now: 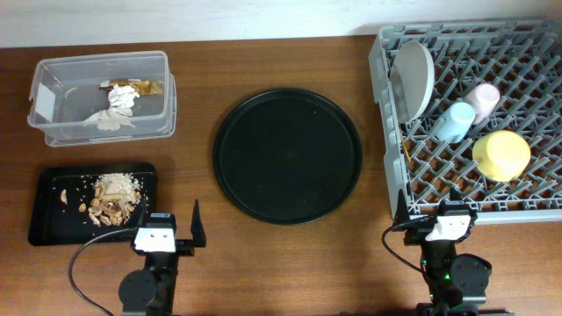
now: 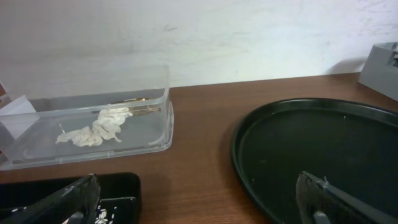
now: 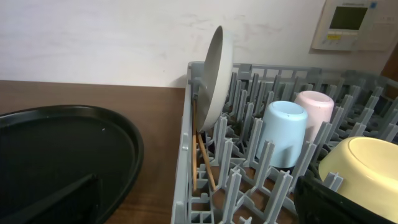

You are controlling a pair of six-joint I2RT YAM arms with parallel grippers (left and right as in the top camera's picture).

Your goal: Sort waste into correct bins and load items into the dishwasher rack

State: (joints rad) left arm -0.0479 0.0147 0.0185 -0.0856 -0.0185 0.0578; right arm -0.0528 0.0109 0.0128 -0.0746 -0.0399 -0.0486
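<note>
In the upper left of the overhead view, the clear plastic box [image 1: 57, 96] holds the crumpled white paper [image 1: 117, 107] and, towards its upper edge, the shiny gold-brown wrapper [image 1: 145, 87]. Below it, the shallow black rectangular tray [image 1: 48, 224] carries the heap of beige-brown food scraps [image 1: 112, 197]. The large round black tray [image 1: 287, 155] sits mid-frame on the tabletop [image 1: 202, 61]. At the right, the dishwasher rack [image 1: 386, 140] runs out of the frame. In its upper left corner, the grey-green plate [image 1: 413, 79] stands on edge between pegs. The pink cup [image 1: 483, 98] and the light blue cup [image 1: 453, 121] sit just beside each other, with the yellow bowl [image 1: 501, 154] below them. Which way the bowl faces is hard to tell. Thin wooden chopsticks [image 3: 202, 165] lean among the pegs under the plate, mostly hidden from above. The left hand [image 2: 196, 208] is spread wide and holds nothing. Only its dark fingertips show, at the bottom corners of its wrist view. The right hand [image 3: 199, 205] is likewise wide and empty near the rack's bottom left corner, its fingers cut off by the frame.
</note>
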